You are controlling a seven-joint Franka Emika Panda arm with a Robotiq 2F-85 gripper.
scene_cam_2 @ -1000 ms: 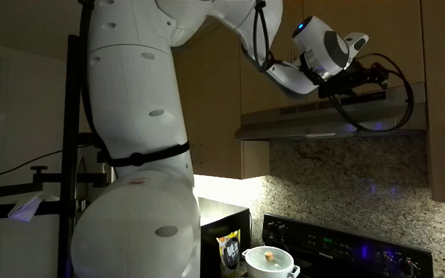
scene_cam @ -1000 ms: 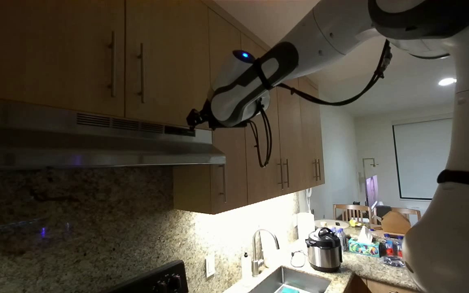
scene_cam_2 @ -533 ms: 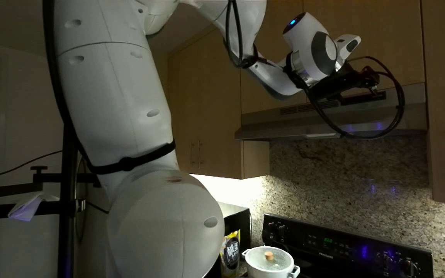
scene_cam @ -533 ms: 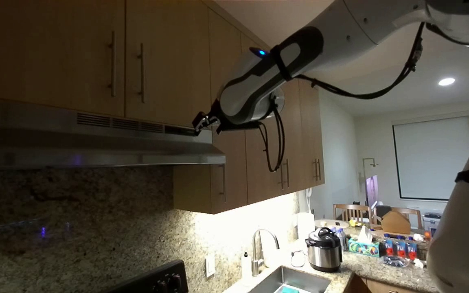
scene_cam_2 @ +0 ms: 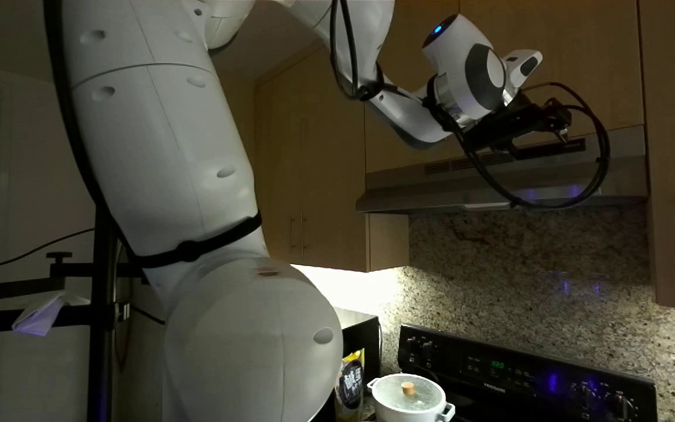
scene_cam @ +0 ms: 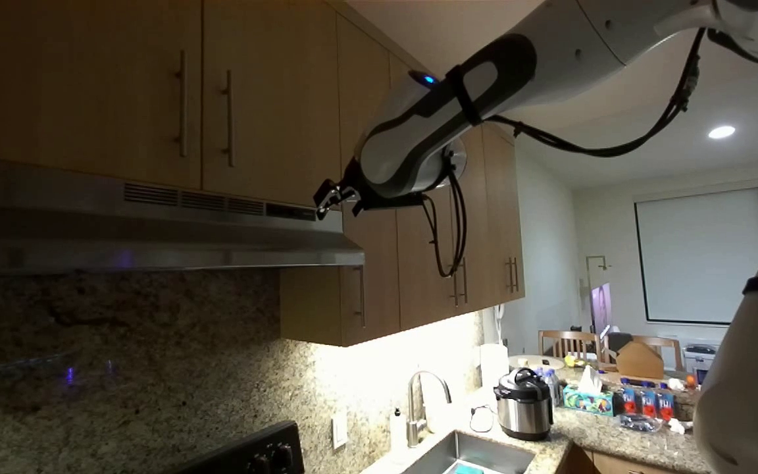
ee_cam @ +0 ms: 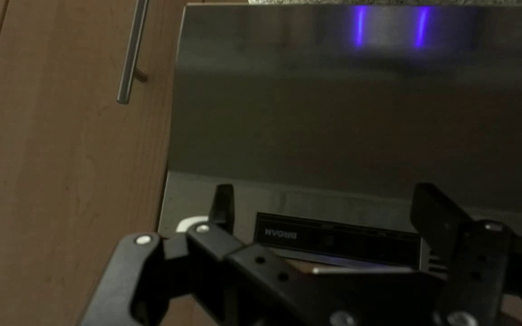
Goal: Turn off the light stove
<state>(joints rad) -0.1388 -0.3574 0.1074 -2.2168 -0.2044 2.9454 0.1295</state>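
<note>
Wrist view shows jaws spread wide, a gap between, near the range hood (ee_cam: 315, 127), whose edge borders a cabinet (ee_cam: 61, 145).

Rounded white shells (scene_cam_2: 249, 346) are covering the arm (scene_cam_2: 156, 135), grey ovals (scene_cam_2: 323, 336) dotting them. Black straps (scene_cam_2: 190, 251) are circling it; black cables (scene_cam: 603, 152) are looping off it. A blue light (scene_cam_2: 437, 29) is glowing; silver screws (ee_cam: 143, 240) are studding the black claw (ee_cam: 326, 203).
</note>
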